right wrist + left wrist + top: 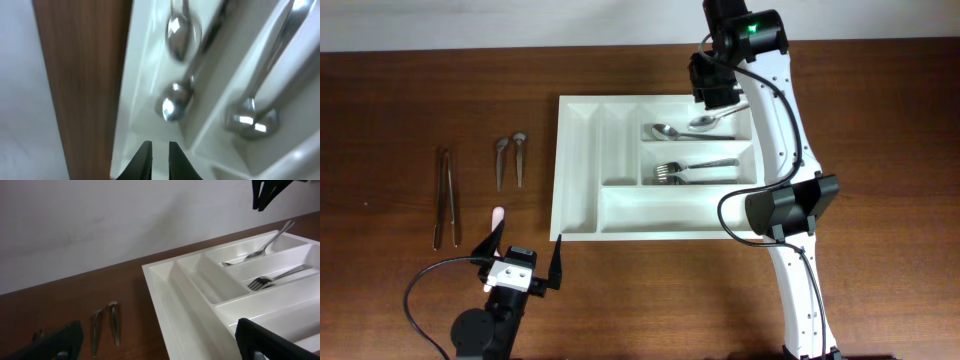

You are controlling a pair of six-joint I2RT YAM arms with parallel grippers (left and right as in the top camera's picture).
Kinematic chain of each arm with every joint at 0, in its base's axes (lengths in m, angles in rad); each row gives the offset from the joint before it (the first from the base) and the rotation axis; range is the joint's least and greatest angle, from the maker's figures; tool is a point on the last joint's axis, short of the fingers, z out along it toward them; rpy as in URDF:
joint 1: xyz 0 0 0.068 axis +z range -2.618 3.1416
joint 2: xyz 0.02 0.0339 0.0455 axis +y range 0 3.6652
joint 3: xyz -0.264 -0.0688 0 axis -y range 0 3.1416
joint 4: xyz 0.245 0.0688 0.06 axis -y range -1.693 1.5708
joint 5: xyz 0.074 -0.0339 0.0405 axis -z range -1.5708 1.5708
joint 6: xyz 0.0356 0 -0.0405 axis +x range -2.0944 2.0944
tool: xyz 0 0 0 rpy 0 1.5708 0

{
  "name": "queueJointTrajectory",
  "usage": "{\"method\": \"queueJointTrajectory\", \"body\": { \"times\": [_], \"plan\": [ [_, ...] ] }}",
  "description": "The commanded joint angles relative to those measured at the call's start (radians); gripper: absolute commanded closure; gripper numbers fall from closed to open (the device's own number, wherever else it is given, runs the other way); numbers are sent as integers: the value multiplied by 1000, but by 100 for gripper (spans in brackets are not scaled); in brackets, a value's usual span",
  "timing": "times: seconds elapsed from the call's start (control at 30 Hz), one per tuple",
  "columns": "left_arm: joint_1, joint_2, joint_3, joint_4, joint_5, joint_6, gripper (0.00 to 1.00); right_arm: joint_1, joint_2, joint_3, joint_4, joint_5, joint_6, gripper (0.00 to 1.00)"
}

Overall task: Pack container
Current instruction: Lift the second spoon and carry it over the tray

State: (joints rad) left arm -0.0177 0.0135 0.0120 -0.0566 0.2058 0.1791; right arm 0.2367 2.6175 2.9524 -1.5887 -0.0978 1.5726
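Overhead: container (578, 170) sits mid-counter (400, 120), with spoons (667, 130) and forks (670, 172) in its crosswise bays. Right hand (159, 150) is over the spoon bay, pinched to a slit, nothing between the fingers. Left hand (529, 245) is wide and empty at the near corner. Judged step: between placements. Next move calls for fetching the tongs (446, 198) or small utensils (510, 158) lying left of the container.

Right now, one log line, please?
tray: spoons, forks inside | left jaws: open, empty | right jaws: nearly shut, over spoons | loose cutlery left of tray
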Motion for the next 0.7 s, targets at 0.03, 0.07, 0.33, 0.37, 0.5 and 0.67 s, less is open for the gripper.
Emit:
{"method": "queueJointTrajectory", "body": {
  "times": [0.03,0.07,0.33,0.37,0.5,0.67],
  "plan": [
    [-4,-8,-3,-5,0,-5,1,-35,-26,-7,22,265,-61,84],
    [-4,-8,-3,-5,0,-5,1,-45,-26,-7,35,306,-109,80],
    [-4,-8,-3,-5,0,-5,1,-140,-26,-8,144,435,-880,73],
    [-4,-8,-3,-5,0,-5,1,-152,-26,-9,157,435,-952,79],
    [-4,-8,-3,-5,0,-5,1,-191,-23,-9,221,396,-1279,88],
    [-4,-8,-3,-5,0,-5,1,-253,-6,-17,254,317,-1390,96]
  ]
}}
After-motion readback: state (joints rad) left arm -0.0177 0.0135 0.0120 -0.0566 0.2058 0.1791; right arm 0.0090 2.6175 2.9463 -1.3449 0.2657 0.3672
